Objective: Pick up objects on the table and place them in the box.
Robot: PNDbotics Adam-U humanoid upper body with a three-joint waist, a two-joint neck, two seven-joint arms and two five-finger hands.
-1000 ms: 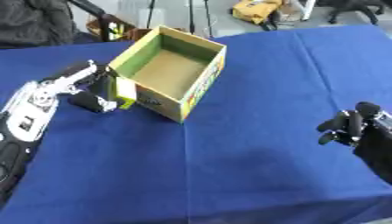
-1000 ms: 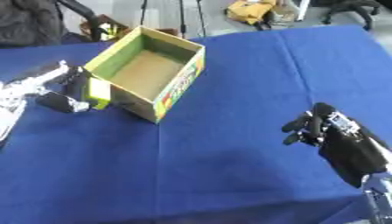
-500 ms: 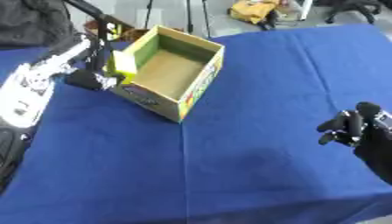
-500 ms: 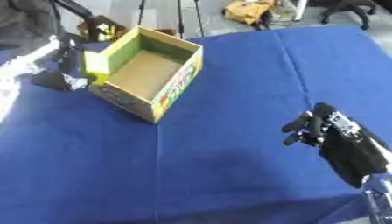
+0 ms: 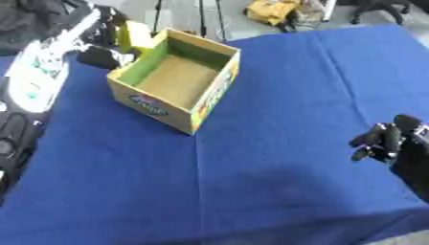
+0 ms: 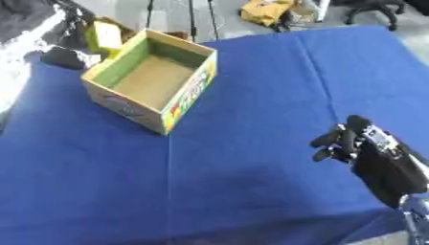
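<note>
At the box's (image 5: 176,83) far-left rim, our left hand (image 5: 105,33) pinches a yellow-green object (image 5: 132,35), held high to clear the wall; right hand (image 6: 348,141) idles curled above the desk (image 5: 285,95).

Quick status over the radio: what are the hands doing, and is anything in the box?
Left hand holds yellow-green object at far-left edge of box. Box looks empty. Right hand idle, fingers curled, low right. Nothing blocking.
</note>
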